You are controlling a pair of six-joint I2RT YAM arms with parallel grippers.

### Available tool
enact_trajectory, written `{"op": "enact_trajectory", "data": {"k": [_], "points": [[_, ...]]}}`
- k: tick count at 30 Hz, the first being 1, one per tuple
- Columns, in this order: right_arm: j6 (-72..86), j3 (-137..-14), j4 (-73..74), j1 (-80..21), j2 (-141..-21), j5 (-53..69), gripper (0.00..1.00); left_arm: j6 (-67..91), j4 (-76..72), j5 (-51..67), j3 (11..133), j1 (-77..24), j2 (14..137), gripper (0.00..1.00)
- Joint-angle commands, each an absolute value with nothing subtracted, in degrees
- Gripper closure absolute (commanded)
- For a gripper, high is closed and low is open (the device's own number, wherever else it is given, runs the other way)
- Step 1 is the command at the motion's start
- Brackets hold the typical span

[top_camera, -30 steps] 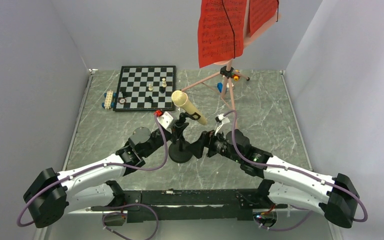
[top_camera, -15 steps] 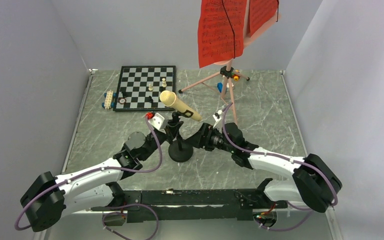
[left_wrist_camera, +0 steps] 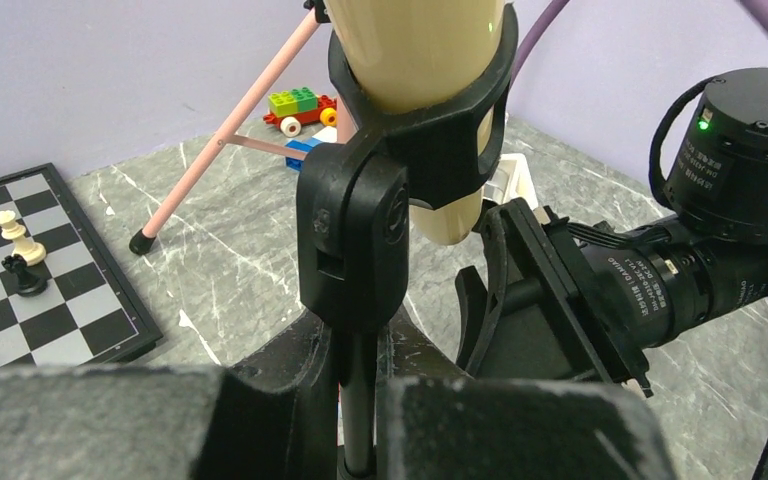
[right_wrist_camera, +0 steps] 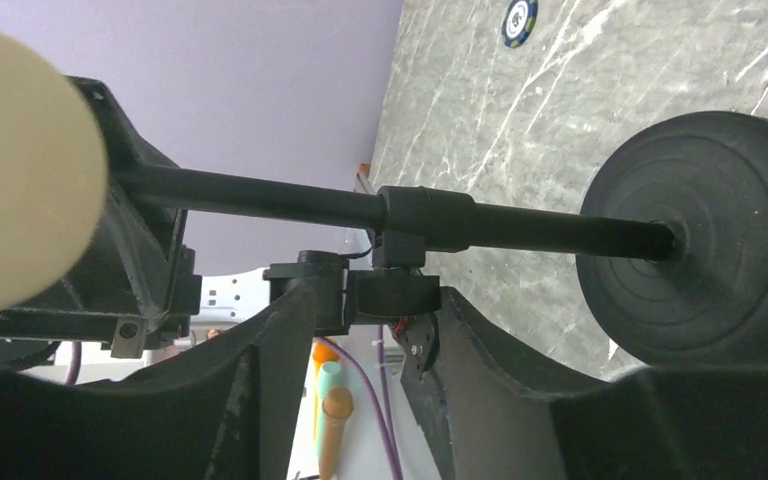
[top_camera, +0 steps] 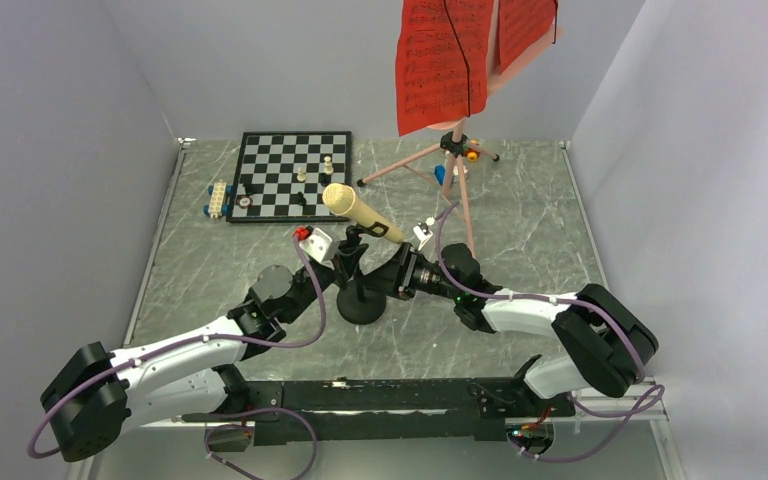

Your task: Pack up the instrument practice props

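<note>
The cream microphone [top_camera: 360, 212] sits tilted in its clip on the black stand, whose round base [top_camera: 361, 305] rests on the table. My left gripper [top_camera: 345, 268] is shut on the thin stand pole [left_wrist_camera: 360, 400], just below the clip [left_wrist_camera: 355, 230]. My right gripper [top_camera: 388, 280] is open, its jaws on either side of the pole's clamp knob [right_wrist_camera: 390, 290]; I cannot tell whether they touch it. The round base also shows in the right wrist view [right_wrist_camera: 700, 250]. The pink tripod music stand [top_camera: 457, 160] stands at the back and holds the red sheet-music pages [top_camera: 443, 65].
A chessboard [top_camera: 280, 190] with a few pieces lies at the back left, with a toy brick piece [top_camera: 219, 198] beside it. Small coloured bricks [top_camera: 472, 154] lie under the tripod. Grey walls close in the table on three sides.
The left gripper has shifted the microphone and the top of the stand slightly left. The right gripper has swung in from the right and now straddles the pole.
</note>
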State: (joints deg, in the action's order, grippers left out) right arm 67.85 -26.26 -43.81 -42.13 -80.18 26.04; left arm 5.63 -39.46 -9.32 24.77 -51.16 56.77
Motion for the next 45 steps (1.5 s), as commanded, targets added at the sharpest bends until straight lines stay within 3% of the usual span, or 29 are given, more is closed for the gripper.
{"op": "enact_trajectory", "data": {"k": [1,6,14,16,22,24,32,40,45], "points": [[71.37,-26.05,-50.83,-41.92,-80.58,27.62,0.5,5.1,-38.66,-10.71,27.06,-52.0,56.88,1.0],[72.01,-26.41,-50.52,-41.84,-81.34,26.76,0.57,5.03,-38.85,-10.71,27.32,-52.69,57.56,1.0],[73.72,-27.43,-52.19,-41.4,-84.43,27.05,0.53,4.53,-38.81,-11.22,27.3,-53.88,57.88,1.0],[73.38,-27.49,-52.13,-41.4,-84.44,26.69,0.58,4.41,-38.88,-11.38,27.16,-53.96,57.88,1.0],[69.23,-27.41,-49.4,-41.4,-82.67,25.6,0.93,4.52,-38.74,-11.43,27.16,-54.06,58.15,1.0],[63.53,-28.19,-45.2,-41.58,-80.9,24.19,1.0,4.72,-38.57,-11.44,27.21,-54.05,58.38,1.0],[40.77,-30.32,-26.15,-45.89,-71.79,9.37,1.0,5.6,-37.82,-12.01,26.75,-54.1,59.14,1.0],[23.33,-33.21,-15.5,-56.07,-70.84,-12.81,1.0,6.45,-37.5,-11.87,26.67,-54.18,60.56,1.0],[24.91,-36.33,-8.84,-57.14,-71.73,-16.0,0.99,6.56,-37.64,-12.22,26.03,-54.29,60.27,1.0]]}}
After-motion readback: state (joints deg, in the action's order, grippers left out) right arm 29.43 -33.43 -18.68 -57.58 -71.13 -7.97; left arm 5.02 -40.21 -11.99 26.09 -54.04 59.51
